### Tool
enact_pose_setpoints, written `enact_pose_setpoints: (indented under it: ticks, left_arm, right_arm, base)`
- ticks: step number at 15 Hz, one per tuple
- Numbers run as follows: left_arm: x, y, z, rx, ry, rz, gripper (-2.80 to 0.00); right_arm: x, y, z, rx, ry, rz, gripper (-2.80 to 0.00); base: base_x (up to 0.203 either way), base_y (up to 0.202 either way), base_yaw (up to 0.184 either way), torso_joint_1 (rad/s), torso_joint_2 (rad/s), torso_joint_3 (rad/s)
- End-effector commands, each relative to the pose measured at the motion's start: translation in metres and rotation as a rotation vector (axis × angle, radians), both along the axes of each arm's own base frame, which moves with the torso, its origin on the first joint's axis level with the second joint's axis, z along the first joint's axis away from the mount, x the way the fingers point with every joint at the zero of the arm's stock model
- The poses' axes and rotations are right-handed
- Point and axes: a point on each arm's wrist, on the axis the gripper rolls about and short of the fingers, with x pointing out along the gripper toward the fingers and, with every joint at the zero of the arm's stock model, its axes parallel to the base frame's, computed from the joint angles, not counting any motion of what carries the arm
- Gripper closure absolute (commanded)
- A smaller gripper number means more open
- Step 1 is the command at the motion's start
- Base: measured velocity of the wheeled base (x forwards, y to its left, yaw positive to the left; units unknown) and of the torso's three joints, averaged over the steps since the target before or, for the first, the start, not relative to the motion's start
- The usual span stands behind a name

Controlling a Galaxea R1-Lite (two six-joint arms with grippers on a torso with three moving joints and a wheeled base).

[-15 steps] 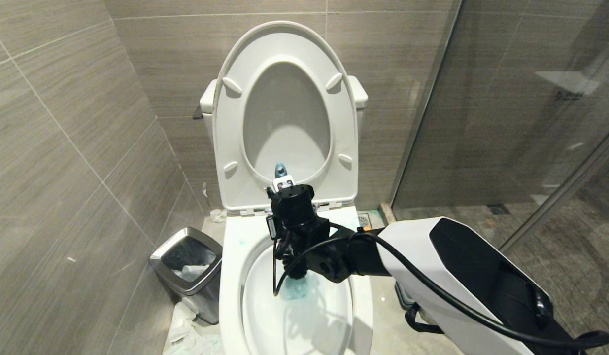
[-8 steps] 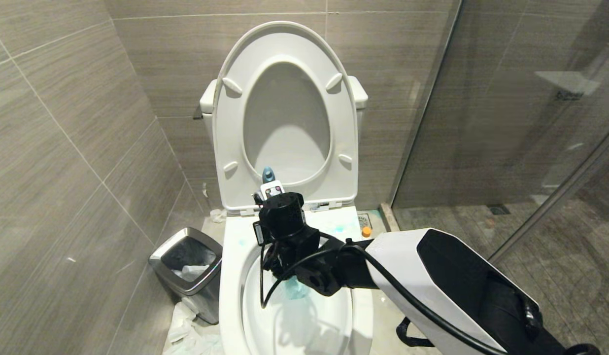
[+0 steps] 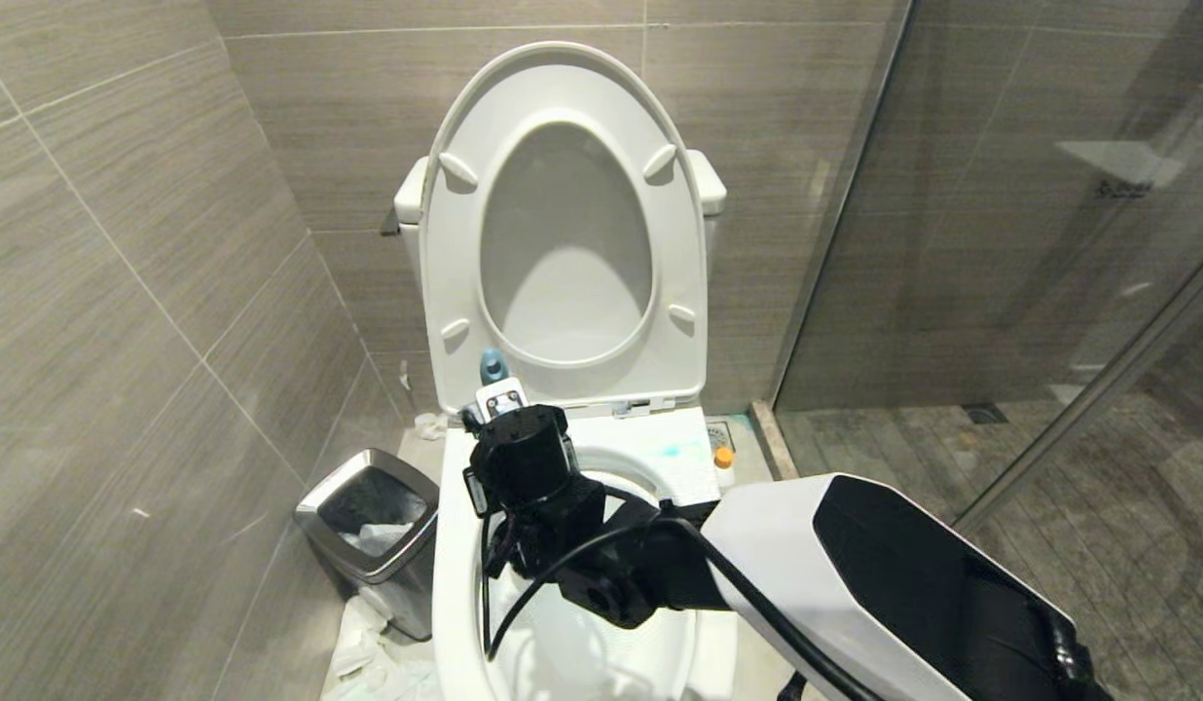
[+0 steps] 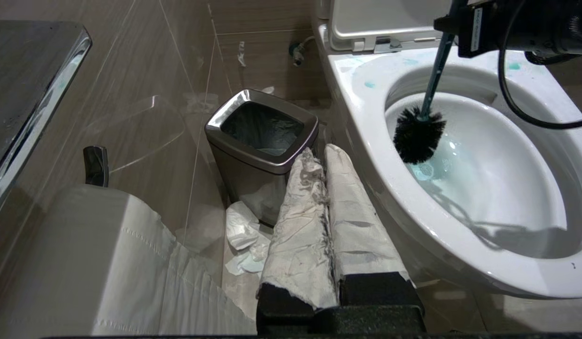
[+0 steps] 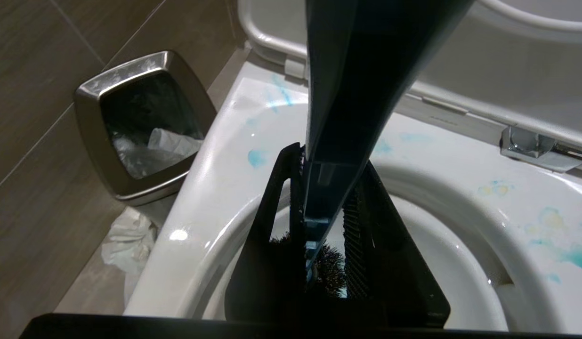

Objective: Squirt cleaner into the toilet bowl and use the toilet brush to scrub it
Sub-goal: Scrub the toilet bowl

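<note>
The right gripper is pinching the toilet brush by its thin blue handle, with one black finger on each side of it. The arm reaches in over the toilet bowl from the right side. The round blue tip of the handle pokes up above the wrist, in front of the raised seat. The handle slants down into the bowl. The dark bristly head is low inside, against the bowl wall on the side nearest the bin. Just under the head the water looks pale blue from the cleaner. More blue smears and drops of it sit on the flat white rim, near the chrome hinge and on the bin side too. The seat and lid stand straight up against the tank. The left gripper hangs low beside the bowl, on the bin side, well away from the brush. Its two fingers are wrapped in wrinkled white stuff and pressed together with nothing between them. The small square bin with the shiny rim stands on the floor next to the toilet. Crumpled white paper lies at its foot. A roll of toilet paper hangs close to the left arm.
</note>
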Motion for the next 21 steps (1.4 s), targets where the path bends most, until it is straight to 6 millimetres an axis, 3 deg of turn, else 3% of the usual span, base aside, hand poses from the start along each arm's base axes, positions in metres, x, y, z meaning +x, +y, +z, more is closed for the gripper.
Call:
enact_pose_setpoints:
  ticks: [1,7,12,16,21]
  left_arm:
    - [0.0,0.0,0.0,0.0,0.001,0.0,0.0]
    - [0.0,0.0,0.0,0.002,0.001,0.0,0.0]
    - [0.0,0.0,0.0,0.002,0.001,0.0,0.0]
    - [0.0,0.0,0.0,0.002,0.001,0.0,0.0]
    - [0.0,0.0,0.0,0.0,0.001,0.0,0.0]
  right_arm:
    - [-0.021,-0.003,0.018,0.003,0.01,0.023,0.0]
    - [-0.084,-0.036,0.019,-0.046,0.143,0.055,0.0]
    - [-0.108,-0.07,0.014,-0.047,0.151,0.022,0.0]
    - [-0.107,-0.091,0.013,-0.04,0.138,-0.031,0.0]
    - [-0.076,-0.116,0.016,-0.026,0.124,-0.136,0.0]
  base:
    - [0.0,0.0,0.0,0.0,0.0,0.0]
    - [0.0,0.0,0.0,0.0,0.0,0.0]
    - [0.0,0.0,0.0,0.0,0.0,0.0]
    - [0.0,0.0,0.0,0.0,0.0,0.0]
    - [0.0,0.0,0.0,0.0,0.0,0.0]
